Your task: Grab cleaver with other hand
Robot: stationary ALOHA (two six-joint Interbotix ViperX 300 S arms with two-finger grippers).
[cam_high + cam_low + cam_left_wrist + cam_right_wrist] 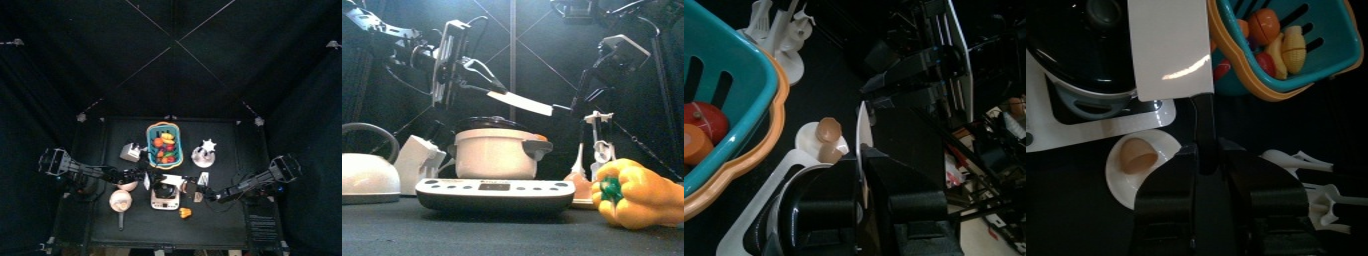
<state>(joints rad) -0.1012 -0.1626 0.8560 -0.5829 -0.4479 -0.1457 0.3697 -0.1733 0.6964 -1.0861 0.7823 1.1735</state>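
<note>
- Clearly the hand-over itself is the step in hand: the cleaver [519,101] hangs in the air between the two arms, above the white cooking pot [489,150] and well clear of the desk [422,235].
- Seen from the left wrist, the left pincer [862,195] has the whitish blade edge-on between its two jaws, which stand close against its flat sides; I judge it clamped on the cleaver.
- Seen from the right wrist, the right pincer [1204,170] has the dark handle running straight out from its middle, with the blade beyond it. Whether it grips or has let go, I cannot tell.
- The fruit basket [780,100] sits just beside the pot, under and to one side of the exchange, and a yellow bell pepper [643,195] lies at the front of the desk.
- Next, by my reading, the right pincer must be fully free of the handle and back straight away along it, so it does not drag the blade.
- The left needs a firm hold, since a thin flat blade may pivot or slip.
</note>
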